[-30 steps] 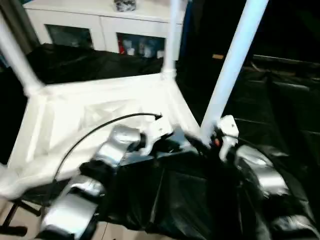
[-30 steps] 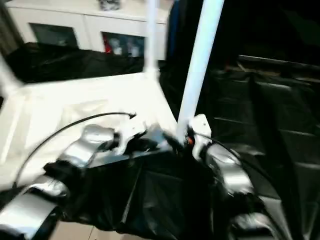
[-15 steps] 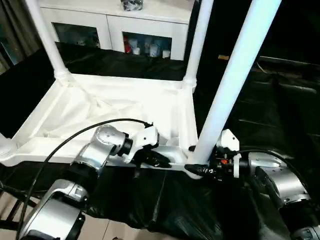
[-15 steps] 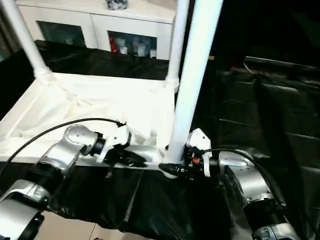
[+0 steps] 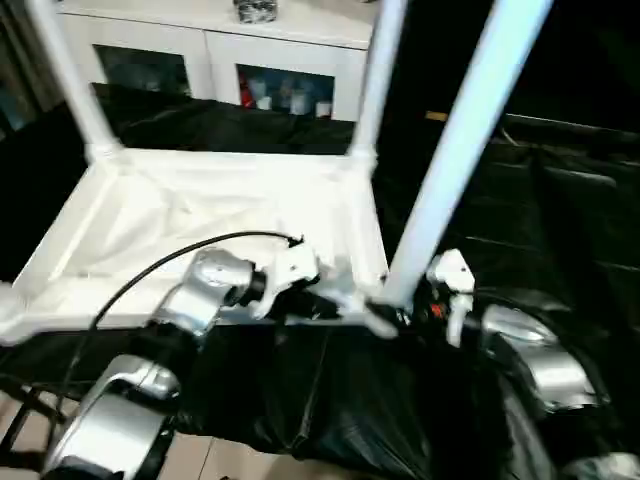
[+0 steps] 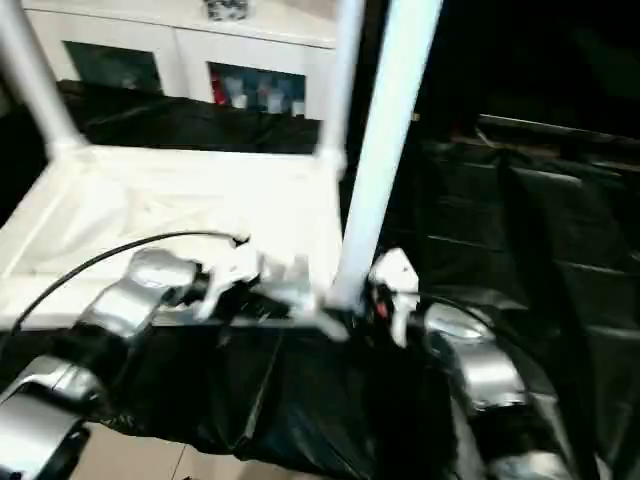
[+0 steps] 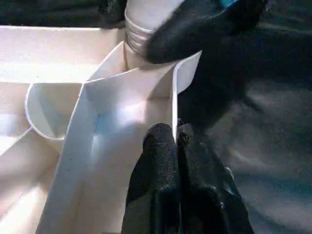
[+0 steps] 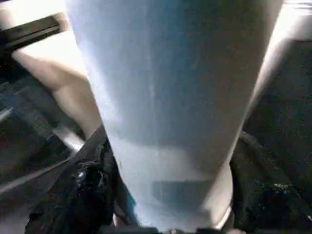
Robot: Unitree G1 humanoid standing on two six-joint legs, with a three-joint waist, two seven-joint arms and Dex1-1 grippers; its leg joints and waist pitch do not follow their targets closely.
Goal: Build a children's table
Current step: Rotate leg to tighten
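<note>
White plastic rectangular tabletop [image 5: 215,215] lies upside down on the black-sheeted surface [image 5: 560,210], ribs up, two long white tapered tube legs [image 5: 365,90] at its far corners. Half a second ago things stood much the same; what has shifted is mainly the camera. The left gripper [image 7: 175,146] still pinches the near rim, jaws closed on it. The right gripper [image 5: 405,318] still clasps the near leg [image 5: 450,170] at its socket, so seating likely continues.

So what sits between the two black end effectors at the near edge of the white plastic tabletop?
The tabletop's near right corner, seen in the left eye view.
</note>
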